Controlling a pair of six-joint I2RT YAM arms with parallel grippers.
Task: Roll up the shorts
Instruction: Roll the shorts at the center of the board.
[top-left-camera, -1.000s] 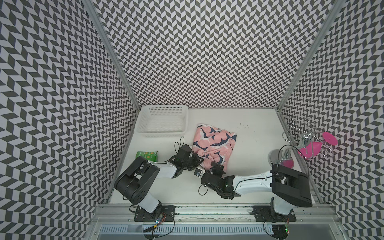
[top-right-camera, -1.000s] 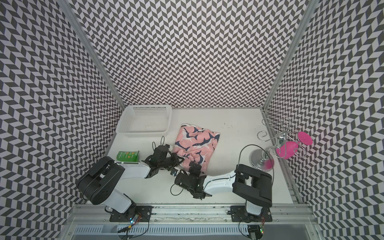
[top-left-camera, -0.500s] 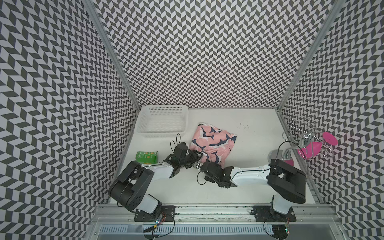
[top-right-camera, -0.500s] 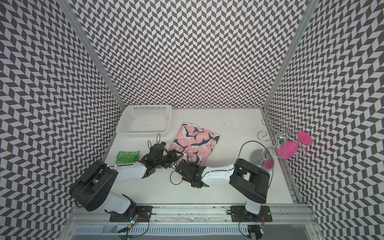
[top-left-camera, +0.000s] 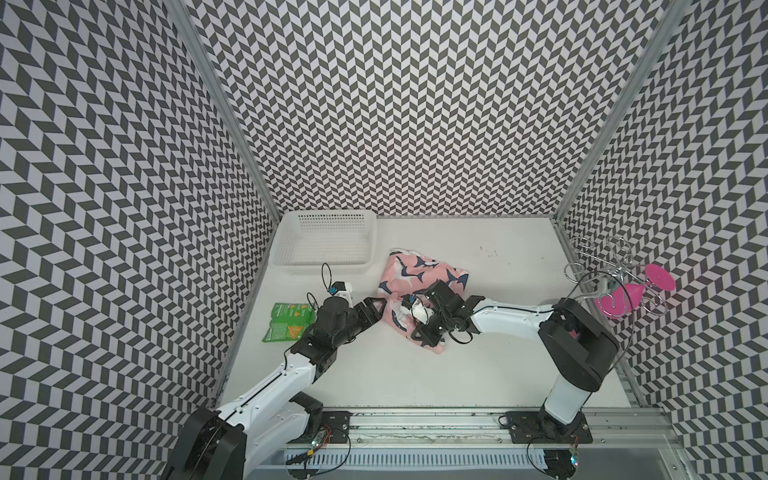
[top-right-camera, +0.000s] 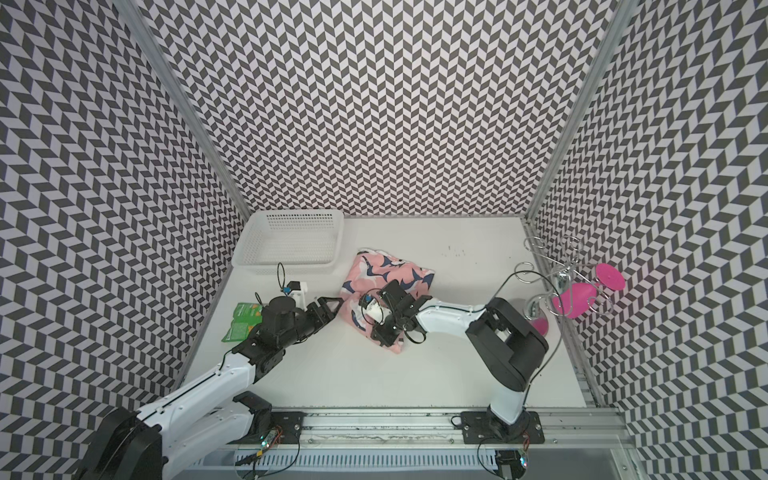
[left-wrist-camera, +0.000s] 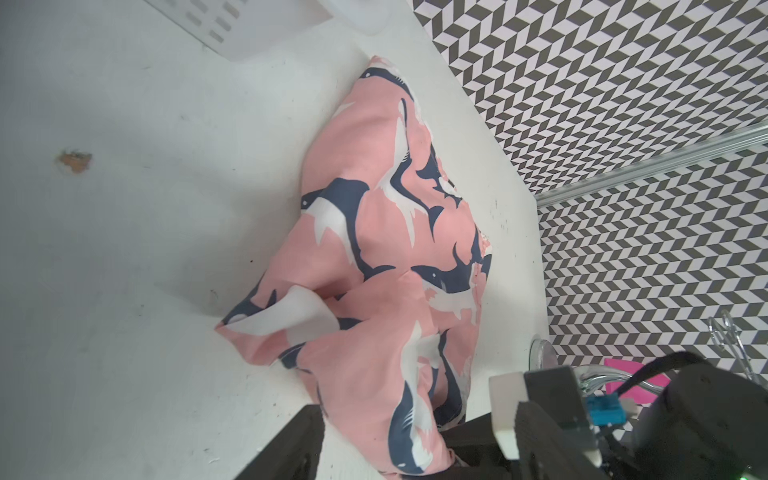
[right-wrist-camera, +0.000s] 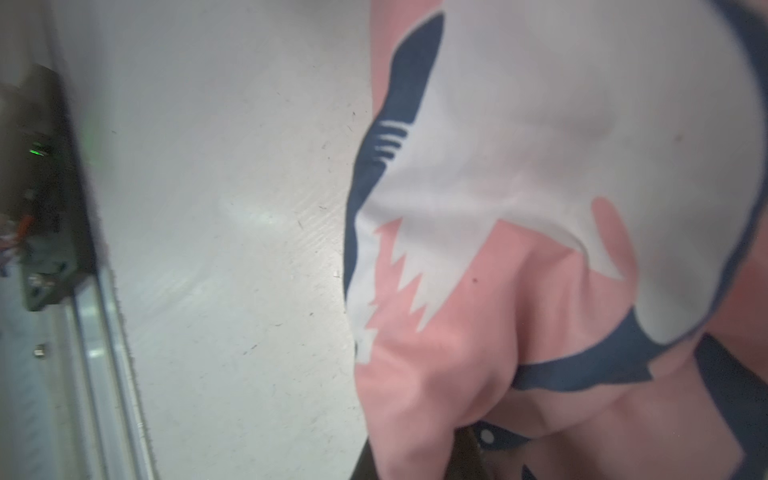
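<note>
Pinching the near corner of the shorts (top-left-camera: 419, 272), my right claw (top-left-camera: 422, 334) is clamped on a bunch of the pink shark-print cloth. The right wrist view shows that cloth (right-wrist-camera: 540, 166) gathered into a fold right at my jaws. That arm comes in from 4 o'clock, its forearm low and nearly level across the table (top-left-camera: 415, 382), wrist bent over the garment.

My left claw (top-left-camera: 380, 305) stands released, fingers spread, tips at the shorts' 9 o'clock edge. Whether they touch the cloth I cannot tell. Its arm reaches in from 7 o'clock, pointing toward 1 o'clock.

The shorts sit crumpled around mid-table, partly folded over, their far end toward 12 o'clock.

The white perforated basket (top-left-camera: 328, 270) fills the 11 o'clock corner, near the shorts but apart from them. A green snack packet (top-left-camera: 286, 322) lies at 9 o'clock, just beside my left wrist. A wire rack (top-left-camera: 598, 270) with pink glasses (top-left-camera: 623, 295) lines the 3 o'clock edge. Open table runs from 5 to 7 o'clock and out toward 1 o'clock.
</note>
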